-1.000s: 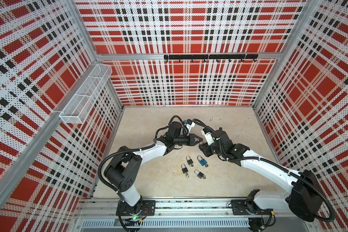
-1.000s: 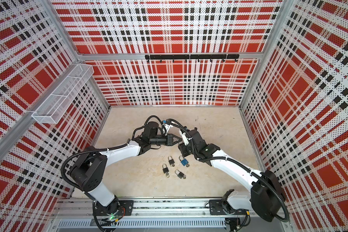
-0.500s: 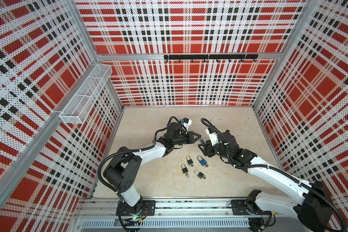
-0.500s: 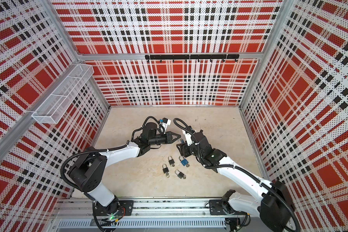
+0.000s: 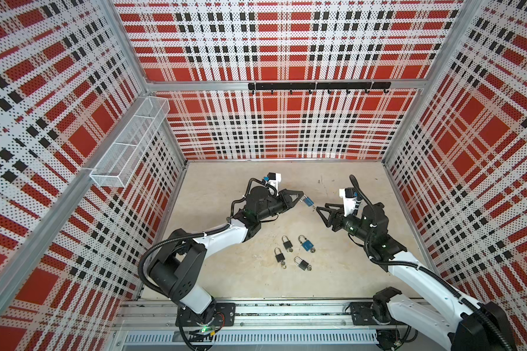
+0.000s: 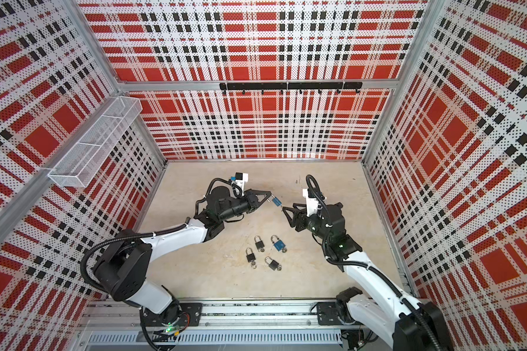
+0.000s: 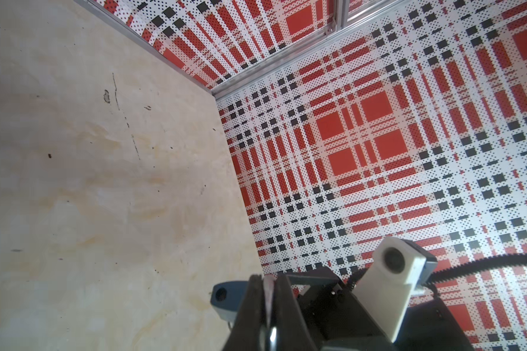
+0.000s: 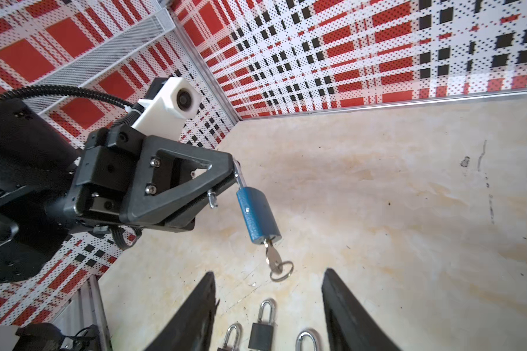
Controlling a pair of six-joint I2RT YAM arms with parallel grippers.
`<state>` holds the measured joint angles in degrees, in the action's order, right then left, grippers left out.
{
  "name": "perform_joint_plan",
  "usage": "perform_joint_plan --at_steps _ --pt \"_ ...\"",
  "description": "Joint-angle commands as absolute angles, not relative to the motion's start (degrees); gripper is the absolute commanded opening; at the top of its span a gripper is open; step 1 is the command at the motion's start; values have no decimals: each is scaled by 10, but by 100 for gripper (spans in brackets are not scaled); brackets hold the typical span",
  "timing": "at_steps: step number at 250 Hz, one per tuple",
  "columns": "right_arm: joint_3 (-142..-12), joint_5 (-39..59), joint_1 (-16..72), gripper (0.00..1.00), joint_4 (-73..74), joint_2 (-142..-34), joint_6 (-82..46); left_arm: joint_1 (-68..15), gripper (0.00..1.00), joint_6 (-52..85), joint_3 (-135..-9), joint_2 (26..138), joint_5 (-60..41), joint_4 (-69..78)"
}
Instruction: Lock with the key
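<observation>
1. One blue padlock (image 8: 257,217) hangs in the air above the table (image 5: 347,267), between the two arms. The left gripper (image 8: 232,170) is clenched on its metal loop, and one end of the loop (image 8: 212,201) sticks out free, so the lock looks open.
2. The key (image 8: 270,256) sits in the keyhole with its ring (image 8: 282,272) dangling.
3. The right gripper (image 8: 268,275) is released, its jaws spread on either side of the ring and touching nothing.
4. Likely slip: the jaws could close on the loose ring instead of the flat key head (the ring swings freely), so a twist would turn nothing.
5. The lock is pinched only by its thin loop, so a sideways push could swivel it or tug the key out.
6. If dropped, it would land near the four spare padlocks (image 5: 286,243) lying below.
</observation>
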<state>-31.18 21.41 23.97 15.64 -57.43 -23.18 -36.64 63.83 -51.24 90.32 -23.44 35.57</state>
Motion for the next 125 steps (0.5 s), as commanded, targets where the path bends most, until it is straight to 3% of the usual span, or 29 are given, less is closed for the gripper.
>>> perform_joint_plan --at_steps 1,125 --pt "-319 262 239 52 234 -600 -241 -375 0 674 -511 882 -226 394" --pt "-375 292 239 43 229 -656 -221 -386 0 692 -529 888 -238 388"
